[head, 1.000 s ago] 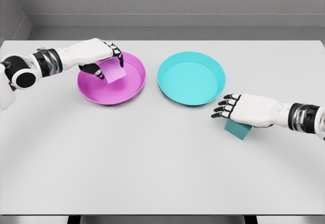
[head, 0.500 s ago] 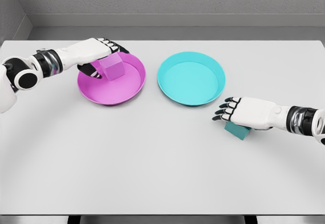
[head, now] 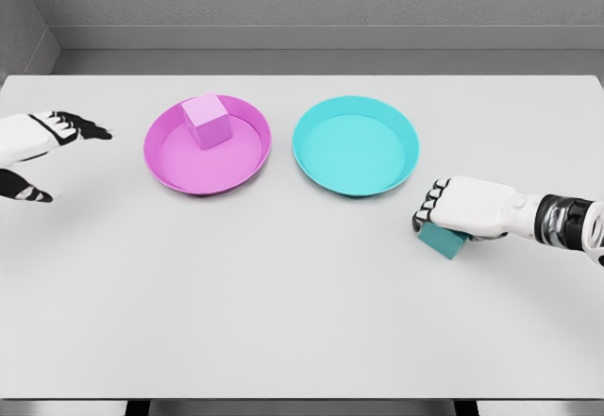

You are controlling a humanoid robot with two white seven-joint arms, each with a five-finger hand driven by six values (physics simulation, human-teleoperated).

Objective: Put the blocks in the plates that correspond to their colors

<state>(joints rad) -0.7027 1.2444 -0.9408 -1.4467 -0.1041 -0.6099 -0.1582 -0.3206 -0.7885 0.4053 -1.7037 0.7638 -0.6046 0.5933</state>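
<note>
Half done, approx.: the pink plastic cube (head: 208, 120) sits inside the round magenta plate (head: 168, 163), toward its back rim. The teal plastic block (head: 442, 241) is on the white counter (head: 283, 293), near the round teal plate (head: 311, 166) but outside it, w/ the right hand (head: 469, 210) on top, fingers (head: 427, 210) curled down over it in a grasp. Teal plate is empty. Left hand (head: 38, 147) is at the left edge, fingers spread, holding nothing. Bare counter btwn block and teal plate; only the plate's raised rim to clear.
</note>
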